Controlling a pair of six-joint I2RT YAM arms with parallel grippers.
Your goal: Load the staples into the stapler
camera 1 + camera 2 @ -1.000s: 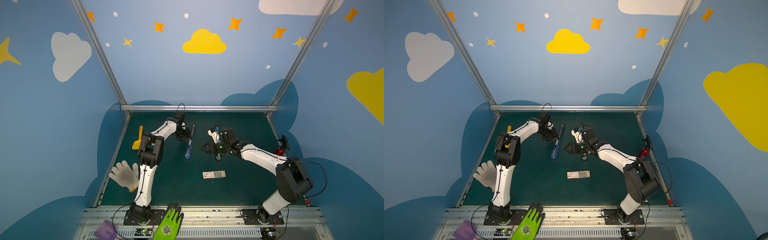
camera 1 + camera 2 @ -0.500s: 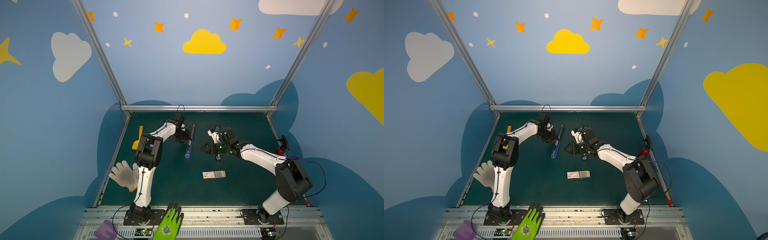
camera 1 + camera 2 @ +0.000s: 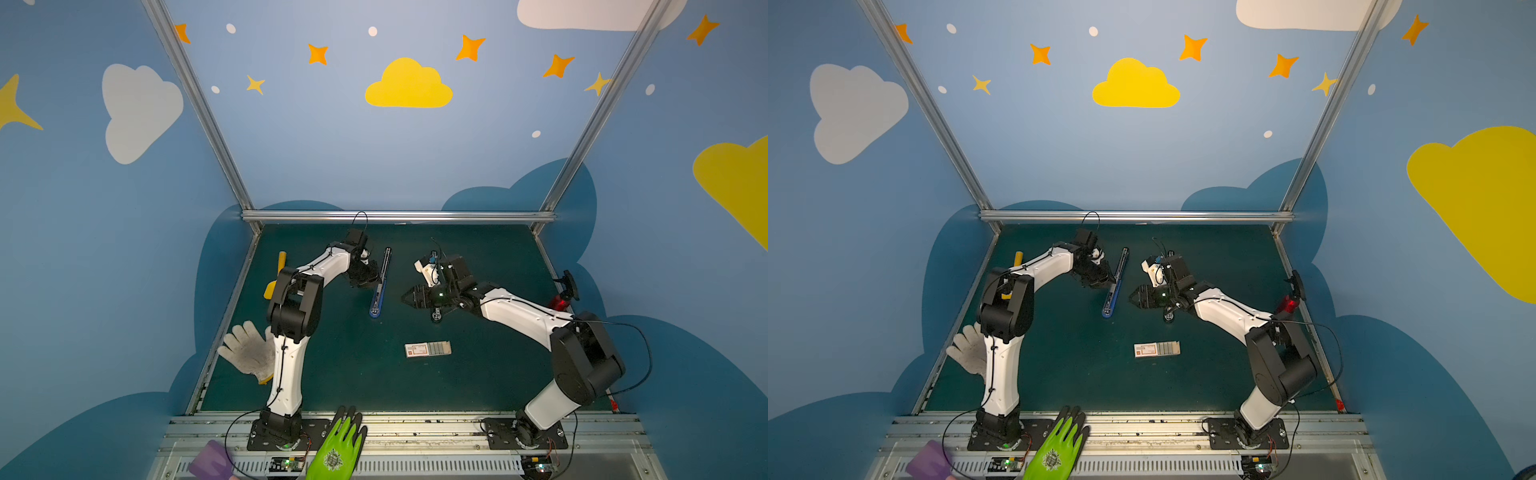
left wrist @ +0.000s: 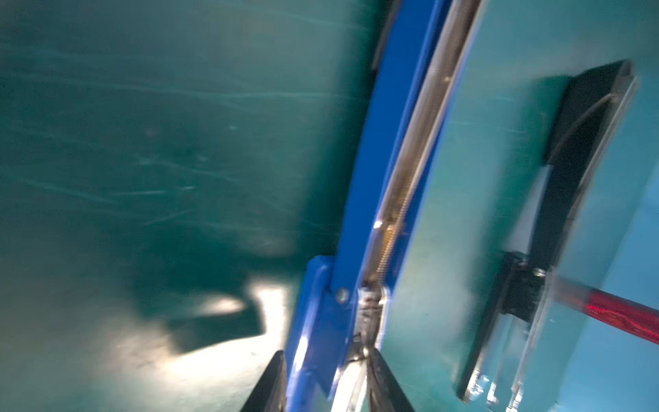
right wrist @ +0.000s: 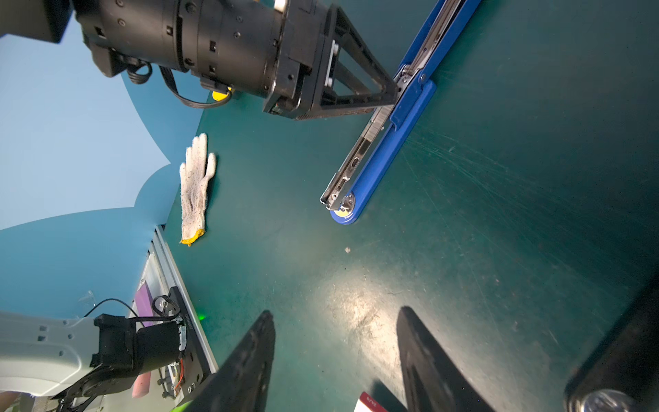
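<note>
Your staples (image 3: 439, 348) sit in their white, red-labelled box (image 3: 1147, 350), drawer slid partly out, on the table (image 3: 332, 382). They lie a little to the base side of your right gripper (image 5: 335, 315) and well apart from your left gripper (image 4: 328, 392). No strip has been lifted.

The stapler (image 3: 378, 286) is folded out flat with its magazine rail and spring bare. It lies ahead of the right gripper's tips, where it lay a second ago.

Little has changed. Your left gripper's jaws have drawn in slightly and now pinch the stapler narrowly at its hinge. Its wrist view is smeared, so that arm is probably moving. The right gripper has not shifted, and its jaws stand wide and empty.

I read this as the stapler pinned open, with the strip pick-up next. Nothing stands between the right gripper and the box.

The white knit glove (image 3: 247, 350), yellow tool (image 3: 277, 272), green glove (image 3: 336, 446) and red-handled tool (image 3: 561, 296) all sit well away from both grippers
</note>
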